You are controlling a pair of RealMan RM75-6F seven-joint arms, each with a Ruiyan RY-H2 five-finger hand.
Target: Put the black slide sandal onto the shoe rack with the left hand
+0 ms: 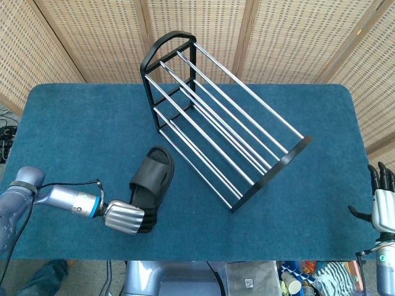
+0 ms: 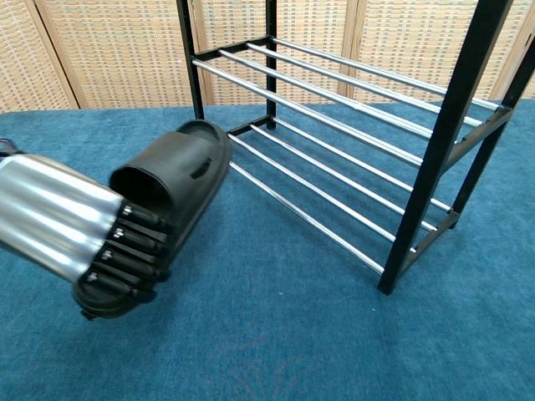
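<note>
Left robot hand (image 1: 125, 217) grips the heel end of the black slide sandal (image 1: 152, 182), fingers (image 2: 125, 251) curled over its sole edge, holding it above the blue tabletop (image 1: 80, 135) with the toe just beside the shoe rack (image 1: 216, 123); right robot hand (image 1: 382, 200), fingers extended, holds nothing.

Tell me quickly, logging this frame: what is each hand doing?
Left hand: holding the black rubber slide sandal by its heel end.
Right hand: holds nothing, fingers apart and pointing forward, open.
</note>
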